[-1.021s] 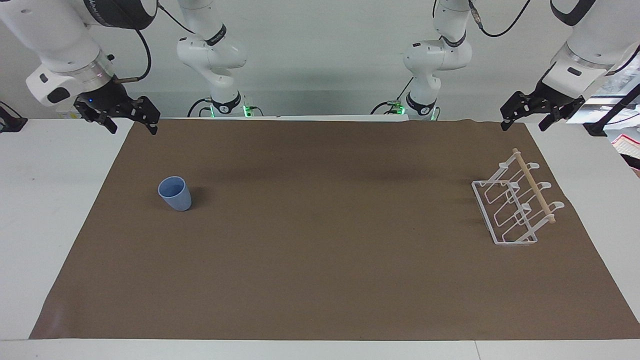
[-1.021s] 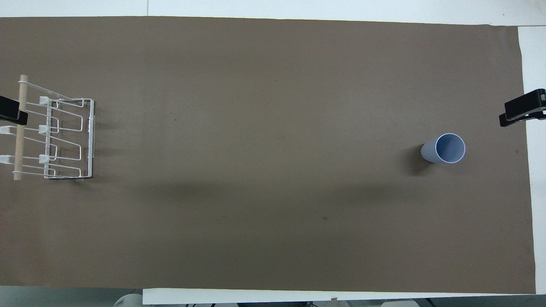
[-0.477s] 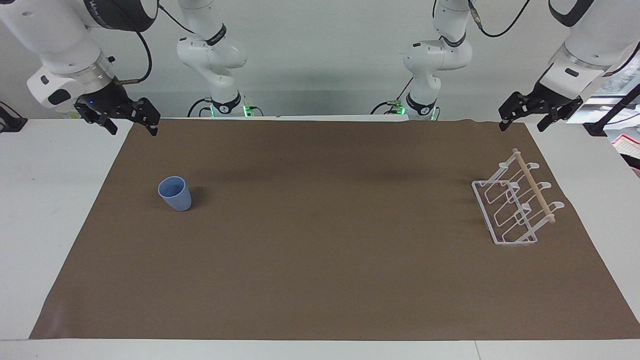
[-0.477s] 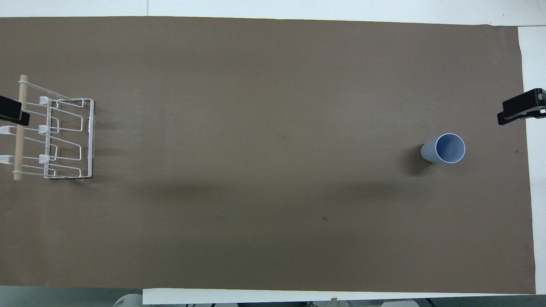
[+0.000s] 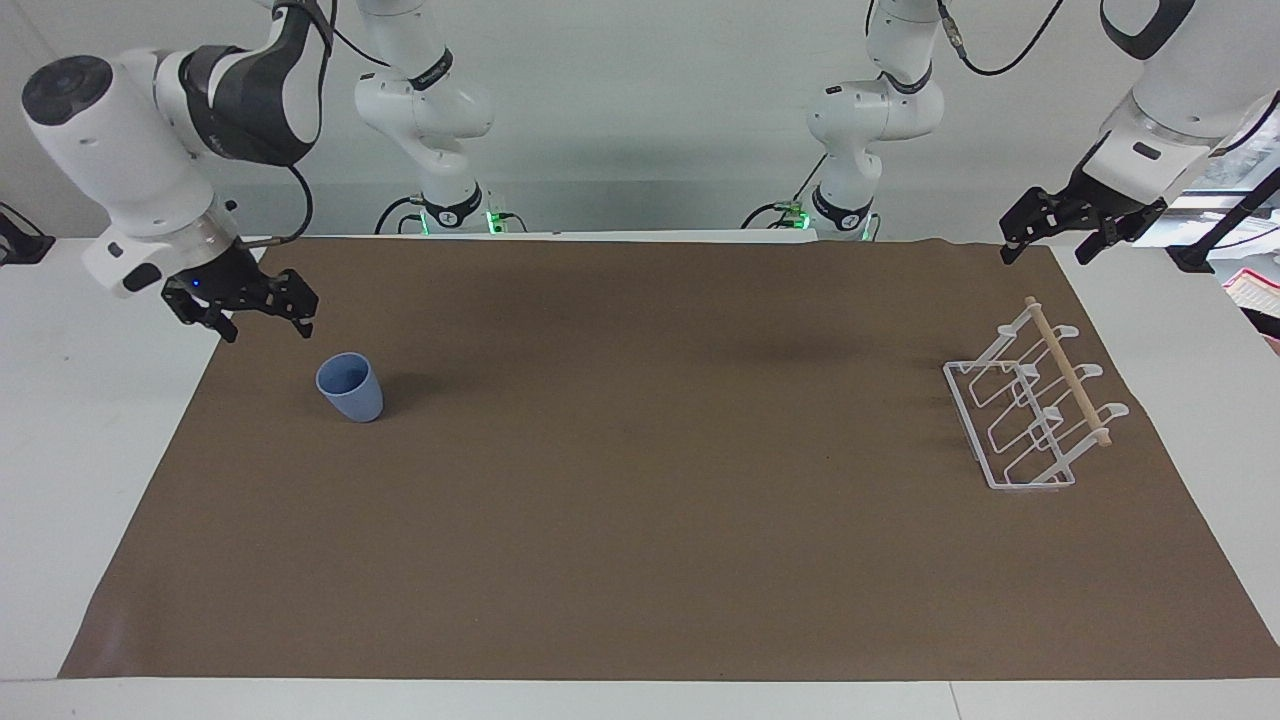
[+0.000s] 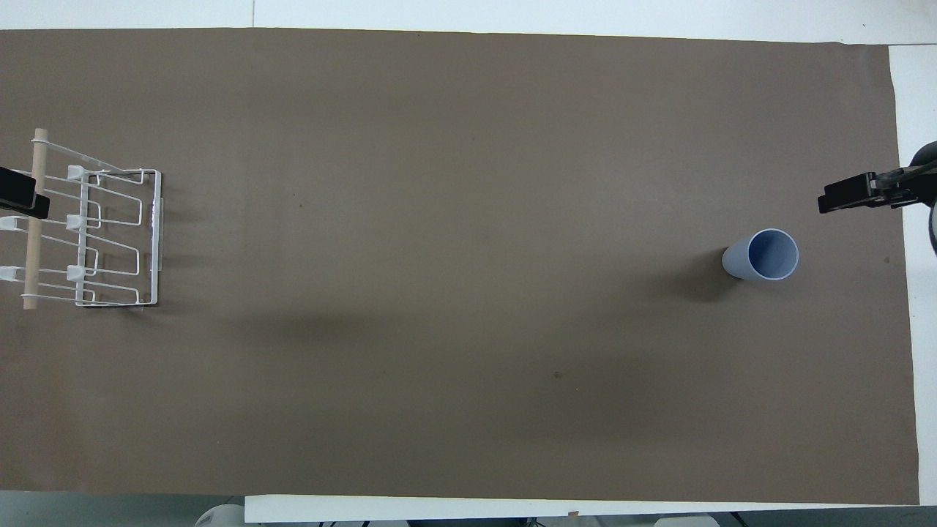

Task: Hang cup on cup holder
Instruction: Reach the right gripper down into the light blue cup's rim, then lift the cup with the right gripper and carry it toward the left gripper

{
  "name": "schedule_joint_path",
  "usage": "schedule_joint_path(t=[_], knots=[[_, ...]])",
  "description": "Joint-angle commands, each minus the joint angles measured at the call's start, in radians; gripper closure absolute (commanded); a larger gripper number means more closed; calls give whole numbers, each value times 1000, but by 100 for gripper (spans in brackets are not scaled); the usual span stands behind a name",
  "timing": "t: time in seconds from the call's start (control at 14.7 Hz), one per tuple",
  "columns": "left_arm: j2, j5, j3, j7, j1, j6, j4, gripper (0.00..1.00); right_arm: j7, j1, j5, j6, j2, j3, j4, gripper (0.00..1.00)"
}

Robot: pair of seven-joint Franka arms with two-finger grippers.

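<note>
A small light-blue cup [image 5: 350,387] stands upright, mouth up, on the brown mat [image 5: 640,560] toward the right arm's end of the table, alone with open mat all around it. Your right gripper [image 5: 252,308] hangs in the air over the mat's edge, just beside the cup but not touching it; its fingers are spread apart and hold nothing. The white wire cup holder [image 5: 1030,410], with slanted loops and a wooden bar along its top, sits well apart from the cup at the left arm's end of the mat. Your left gripper [image 5: 1062,232] waits in the air over the mat's corner near the holder, fingers apart and empty. The step in hand looks like the reach for the cup. To do it well, bring the open fingers down around the cup's wall with one on each side, centred so neither finger nudges it first, since a light, tapered, handleless cup will likely tip or slide. Close gently below the rim, and pick a grip that leaves the mouth free, because you will need to turn the cup over onto a loop.
</note>
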Motion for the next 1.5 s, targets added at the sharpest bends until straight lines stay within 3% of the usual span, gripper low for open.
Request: schedule_joint_path(t=[0.0, 0.2, 0.54, 0.61, 0.68, 0.89, 0.95, 1.23, 1.43], knots=[[-22, 0, -10, -2, 12, -5, -22, 0, -57, -23, 27, 113, -2, 5, -114, 2], [-22, 0, -10, -2, 12, -5, -22, 0, -80, -26, 27, 176, 20, 5, -193, 9], [-22, 0, -10, -2, 12, -5, -22, 0, -195, -56, 27, 250, 20, 5, -294, 12], [-22, 0, -10, -2, 12, -5, -22, 0, -208, -56, 27, 263, 20, 5, -303, 17], [-22, 0, -10, -2, 12, -5, -22, 0, -211, -53, 27, 271, 18, 5, -309, 30], [-22, 0, -10, -2, 12, -5, -22, 0, -200, -38, 27, 271, 17, 5, -310, 87], [-22, 0, -10, -2, 12, -5, -22, 0, -202, -35, 25, 271, 17, 5, -311, 94], [-22, 0, -10, -2, 12, -5, -22, 0, -214, -32, 13, 250, 18, 5, -297, 100], [-22, 0, -10, -2, 12, -5, -22, 0, -267, -30, 27, 40, 43, 28, -126, 100]])
